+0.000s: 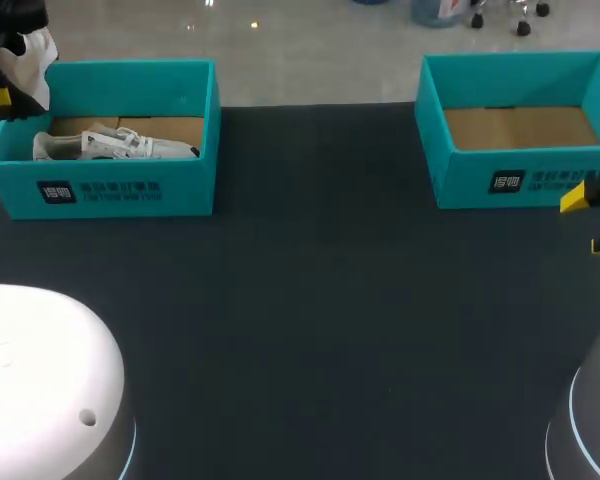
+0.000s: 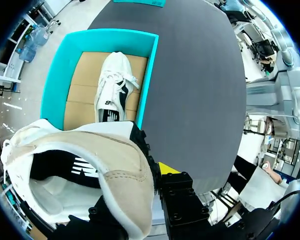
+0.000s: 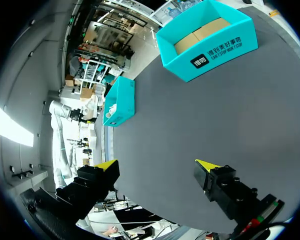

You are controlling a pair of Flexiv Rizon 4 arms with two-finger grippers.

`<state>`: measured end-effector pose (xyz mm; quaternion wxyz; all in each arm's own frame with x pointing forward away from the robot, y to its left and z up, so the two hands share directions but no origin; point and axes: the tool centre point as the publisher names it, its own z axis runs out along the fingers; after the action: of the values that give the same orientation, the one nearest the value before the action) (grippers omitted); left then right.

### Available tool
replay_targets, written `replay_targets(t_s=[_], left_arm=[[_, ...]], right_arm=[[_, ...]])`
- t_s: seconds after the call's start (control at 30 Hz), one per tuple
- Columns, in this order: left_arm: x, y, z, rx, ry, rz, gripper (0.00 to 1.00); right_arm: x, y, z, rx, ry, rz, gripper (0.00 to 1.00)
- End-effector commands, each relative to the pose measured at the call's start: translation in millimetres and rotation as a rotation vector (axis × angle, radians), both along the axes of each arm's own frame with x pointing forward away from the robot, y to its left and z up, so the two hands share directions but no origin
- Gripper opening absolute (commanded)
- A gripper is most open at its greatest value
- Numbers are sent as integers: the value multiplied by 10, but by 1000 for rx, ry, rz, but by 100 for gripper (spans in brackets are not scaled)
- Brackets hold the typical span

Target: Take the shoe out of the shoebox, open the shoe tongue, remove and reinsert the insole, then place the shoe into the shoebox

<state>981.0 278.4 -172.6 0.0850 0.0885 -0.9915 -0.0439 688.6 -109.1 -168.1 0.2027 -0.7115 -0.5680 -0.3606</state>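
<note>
My left gripper [image 1: 0, 90] hangs above the far left corner of the left teal shoebox [image 1: 100, 190], shut on the heel wall of a white shoe [image 1: 32, 55]. In the left wrist view that held shoe [image 2: 85, 165] fills the foreground, its beige outer side and pale lining showing. One yellow tip [image 2: 167, 168] presses its outside; the other finger is hidden by the shoe. A second white shoe [image 1: 115, 146] rests upright in the box [image 2: 149, 75], under the gripper [image 2: 146, 176]. My right gripper [image 1: 592, 220] stands open and empty over the table's right side [image 3: 156, 165].
A second teal shoebox [image 1: 520, 180] stands at the back right, showing only its cardboard floor [image 3: 205, 37]. The dark table [image 1: 320, 300] stretches between the two boxes. My arms' white bases sit at the near corners.
</note>
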Motion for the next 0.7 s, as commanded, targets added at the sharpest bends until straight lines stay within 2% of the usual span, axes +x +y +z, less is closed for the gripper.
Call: replay_targets(t_s=[0.03, 0.43, 0.47, 0.53, 0.7], left_arm=[[30, 9, 27, -2, 14, 0, 0], [36, -8, 27, 1, -4, 5, 0], [57, -26, 27, 32, -23, 0, 0], [138, -41, 11, -4, -13, -47, 0], [382, -10, -13, 4, 13, -139, 0]], right_arm=[[-16, 4, 1, -2, 0, -3, 100], [-16, 4, 1, -2, 0, -3, 100], [-16, 4, 1, -2, 0, -3, 100], [-16, 4, 1, -2, 0, -3, 100], [-16, 4, 1, -2, 0, -3, 100]])
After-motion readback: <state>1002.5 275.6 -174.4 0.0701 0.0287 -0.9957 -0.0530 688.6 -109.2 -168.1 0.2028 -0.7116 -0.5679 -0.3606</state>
